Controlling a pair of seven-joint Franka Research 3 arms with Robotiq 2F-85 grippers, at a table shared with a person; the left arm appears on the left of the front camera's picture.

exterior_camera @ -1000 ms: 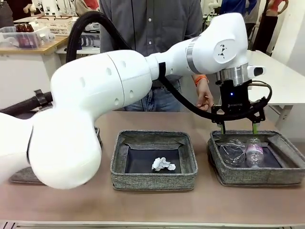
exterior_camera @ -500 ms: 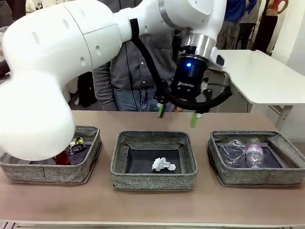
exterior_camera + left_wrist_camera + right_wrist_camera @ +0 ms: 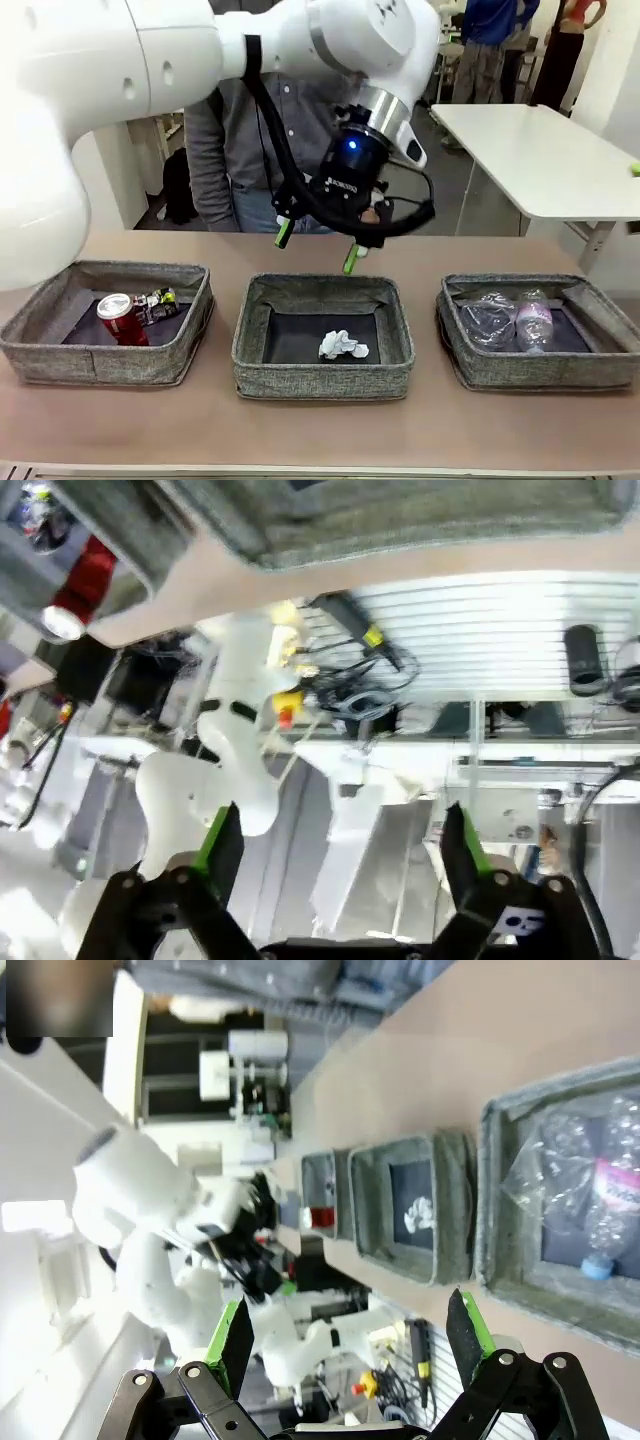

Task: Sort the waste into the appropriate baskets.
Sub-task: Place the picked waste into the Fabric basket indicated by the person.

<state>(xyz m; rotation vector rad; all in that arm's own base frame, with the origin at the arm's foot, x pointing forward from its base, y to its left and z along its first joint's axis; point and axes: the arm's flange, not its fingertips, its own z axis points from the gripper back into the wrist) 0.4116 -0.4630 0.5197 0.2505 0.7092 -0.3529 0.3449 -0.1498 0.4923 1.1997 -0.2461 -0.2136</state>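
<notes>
All the waste looks binned already: the red drink can (image 3: 115, 318) and crushed dark printed can (image 3: 158, 303) lie in the grey woven basket (image 3: 60, 360) at the table's left end, the crumpled white paper ball (image 3: 342, 346) in the middle one (image 3: 320, 378), and the clear plastic bottle (image 3: 534, 320) and what seems a clear cup (image 3: 487, 318) in the right one (image 3: 540, 372). The left gripper (image 3: 316, 246) hangs wide open and empty, above the middle basket's far rim; the right gripper (image 3: 350, 1336) is likewise spread, holding nothing.
</notes>
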